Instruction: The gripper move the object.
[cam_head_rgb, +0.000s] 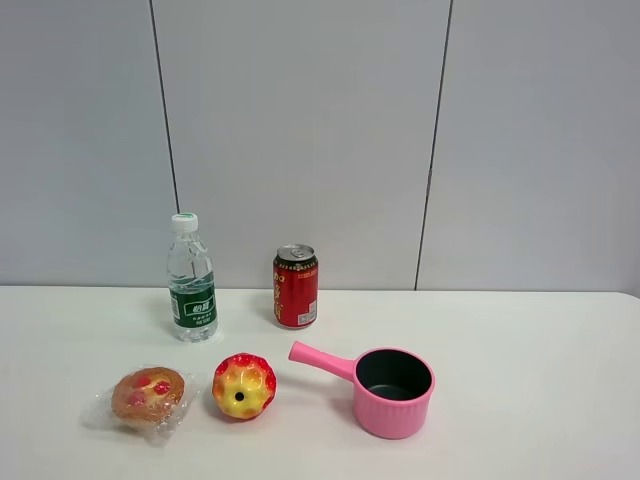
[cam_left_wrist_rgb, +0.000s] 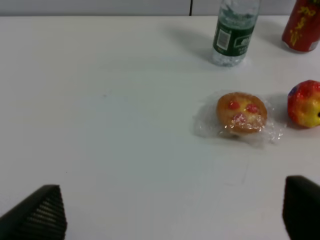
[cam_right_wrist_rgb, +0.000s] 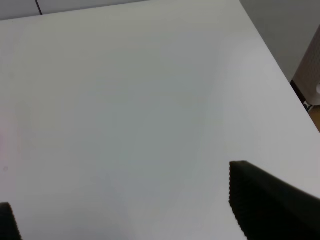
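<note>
The left tool hangs above the white table with its jaws spread wide and nothing between them; the right tool is likewise spread over bare table. The wrapped bun lies on the table ahead of the left tool, well apart from it, beside the yellow-red ball. The water bottle and red can stand beyond, and the pink pot sits further right.

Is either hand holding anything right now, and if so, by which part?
Nothing is held. The left hand is open above bare table, short of the wrapped bun. The right hand is open over empty tabletop.
</note>
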